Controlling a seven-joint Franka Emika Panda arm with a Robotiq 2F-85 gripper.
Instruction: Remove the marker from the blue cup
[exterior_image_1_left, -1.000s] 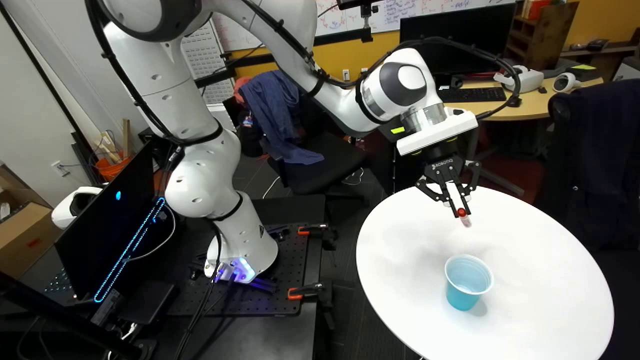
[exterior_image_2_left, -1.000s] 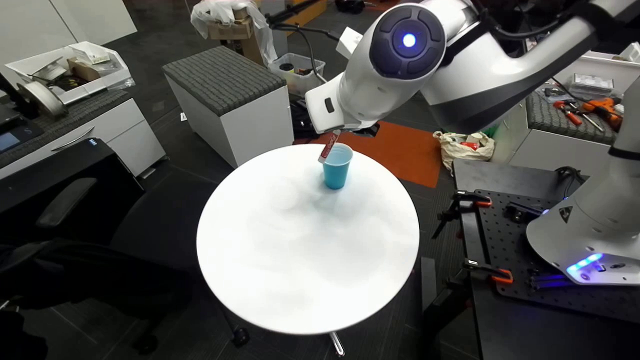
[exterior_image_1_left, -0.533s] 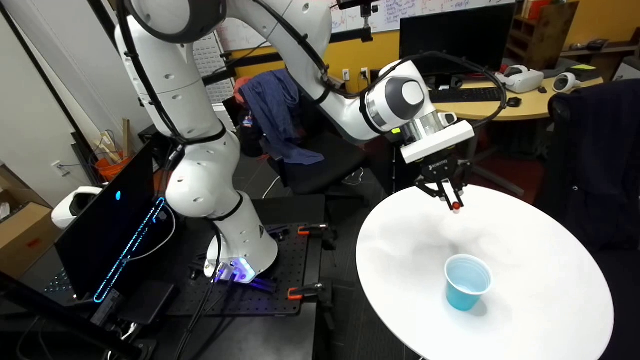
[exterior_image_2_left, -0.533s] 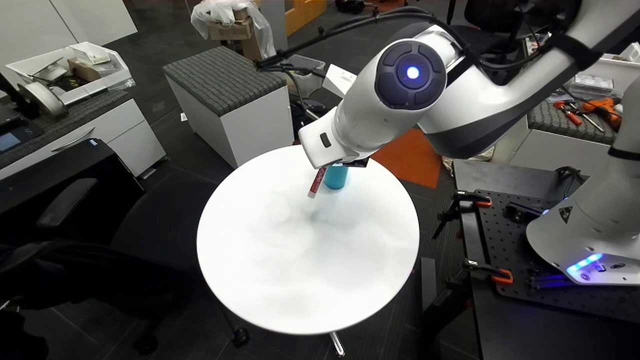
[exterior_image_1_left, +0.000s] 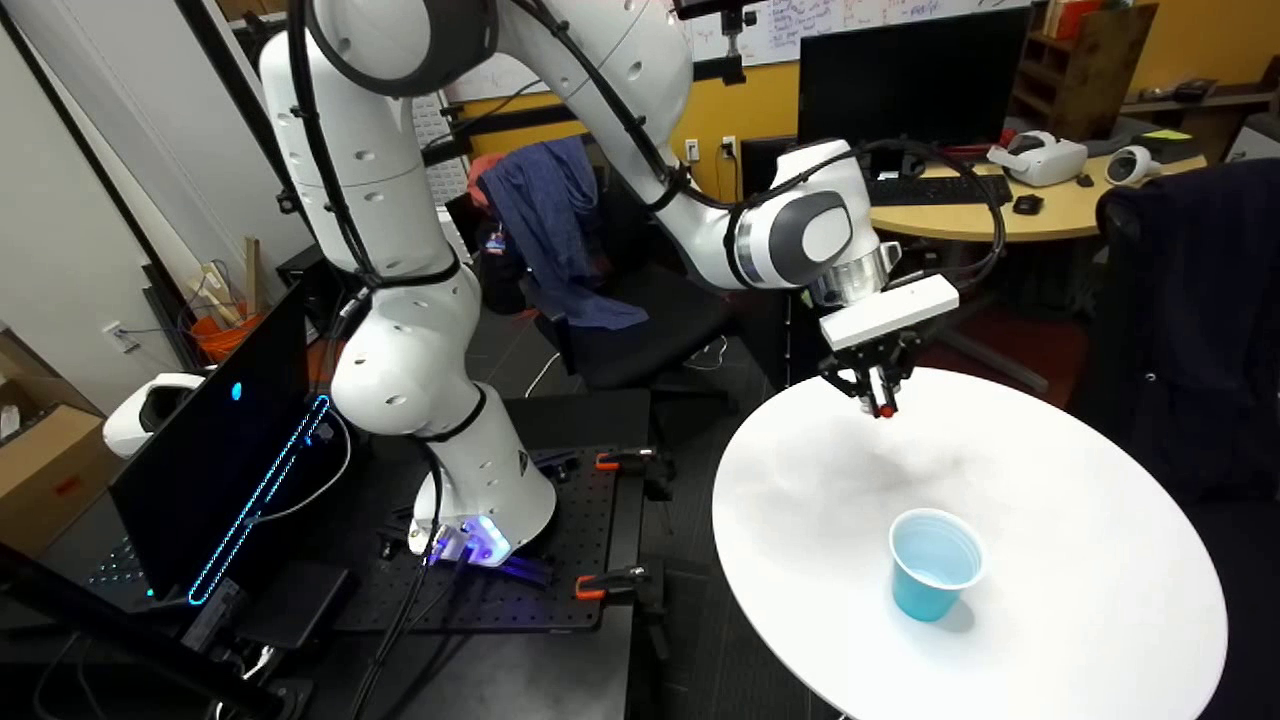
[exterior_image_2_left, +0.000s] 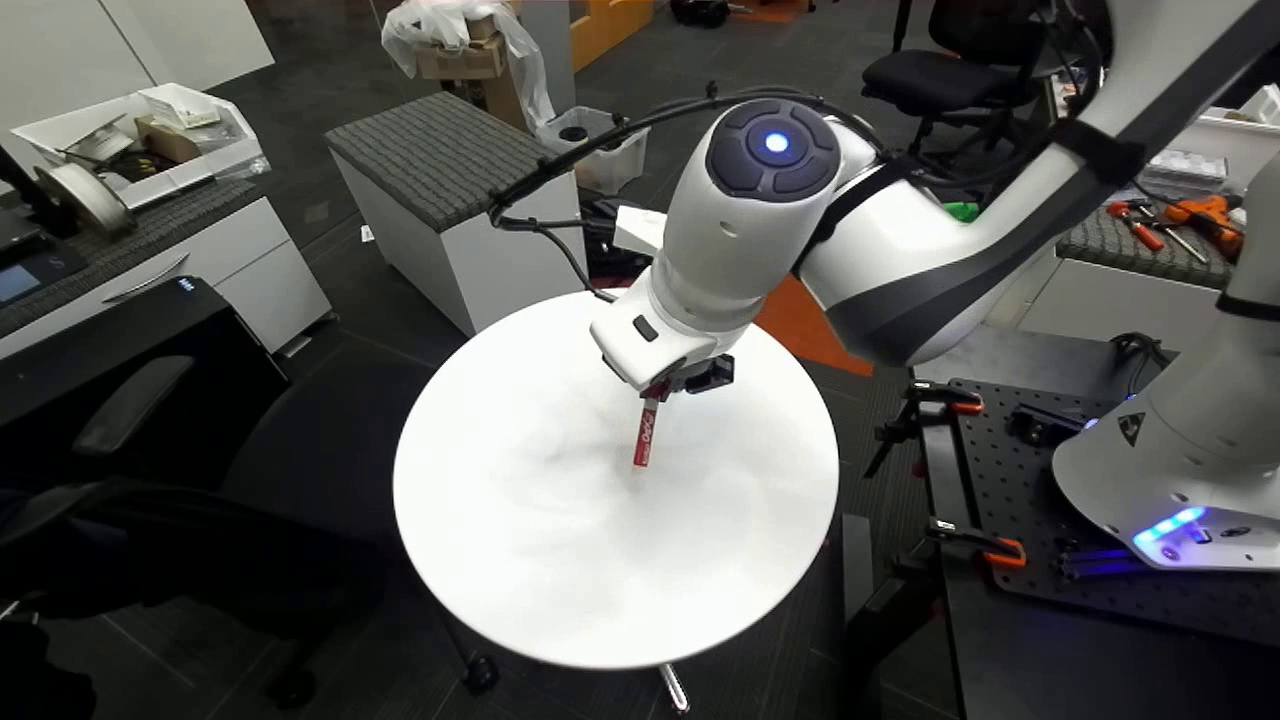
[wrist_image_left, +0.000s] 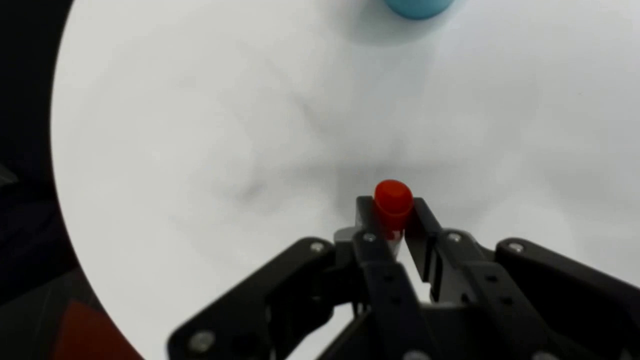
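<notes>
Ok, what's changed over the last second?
The gripper has moved lower and farther from the blue cup, carrying the marker with it. Nothing newly gripped or let go. The cup stands where it did on the white table.

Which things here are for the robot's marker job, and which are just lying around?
For the job:
marker, gripped in the pincer
blue cup
white table, under the blue cup

Just lying about:
keyboard
computer mouse
blue cloth
red-handled tool
</notes>
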